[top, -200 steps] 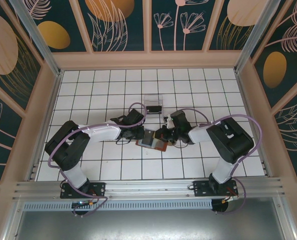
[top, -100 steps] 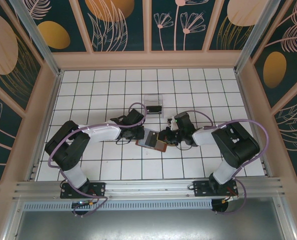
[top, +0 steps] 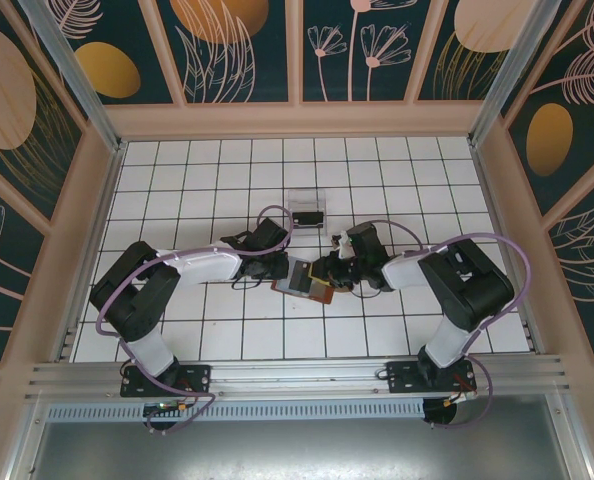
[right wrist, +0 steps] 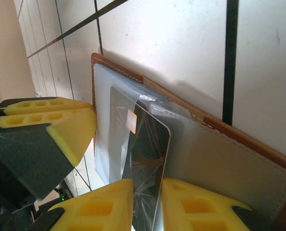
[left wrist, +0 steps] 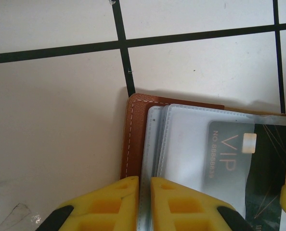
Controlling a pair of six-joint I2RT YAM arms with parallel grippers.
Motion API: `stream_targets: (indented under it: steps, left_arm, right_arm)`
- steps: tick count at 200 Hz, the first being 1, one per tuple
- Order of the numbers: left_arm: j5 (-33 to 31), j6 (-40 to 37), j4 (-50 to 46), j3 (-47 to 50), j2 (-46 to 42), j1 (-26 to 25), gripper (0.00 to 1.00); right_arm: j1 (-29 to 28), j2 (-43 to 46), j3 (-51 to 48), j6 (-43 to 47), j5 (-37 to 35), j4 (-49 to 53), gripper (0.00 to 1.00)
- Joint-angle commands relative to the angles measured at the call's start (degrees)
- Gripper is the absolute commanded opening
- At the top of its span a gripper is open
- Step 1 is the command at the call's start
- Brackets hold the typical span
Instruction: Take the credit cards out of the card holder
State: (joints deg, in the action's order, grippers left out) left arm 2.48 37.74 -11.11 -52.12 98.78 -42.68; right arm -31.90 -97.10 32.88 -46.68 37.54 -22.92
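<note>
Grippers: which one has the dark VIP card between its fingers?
The right gripper: the dark VIP card runs between its fingers, whereas the left gripper pinches the clear sleeves of the card holder.

Brown card holder on tiled table (clear stand beyond)

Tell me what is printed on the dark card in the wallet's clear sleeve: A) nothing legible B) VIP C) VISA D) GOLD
B: the left wrist view reads VIP in pale letters on the dark card inside the card holder sleeve.
</note>
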Motion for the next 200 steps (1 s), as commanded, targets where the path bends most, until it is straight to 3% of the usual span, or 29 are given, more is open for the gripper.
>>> stream_targets:
  steps: [1,50,81,155,200]
  left_arm:
    - [0.07,0.35,-6.13,2.81,2.17,-0.39,0.16]
    - [0.22,0.43,-5.94,3.07,2.02,-0.37,0.16]
    - [0.35,0.7,-5.7,3.29,1.68,-0.35,0.17]
    - [4.14,3.24,-2.46,5.25,-0.25,-0.37,0.17]
    - [5.93,4.02,-1.28,5.54,-2.21,-0.32,0.18]
  right_arm:
    - [0.25,-2.56,0.68,1.02,-4.9,6.81,0.21]
    - [0.26,-0.57,0.54,1.42,-7.4,8.92,0.06]
    - [0.24,2.61,-0.08,2.55,-9.51,12.22,0.01]
    - [2.96,9.94,2.88,9.04,-17.93,28.71,0.0]
    - [2.98,11.96,6.67,11.5,-19.56,34.27,0.0]
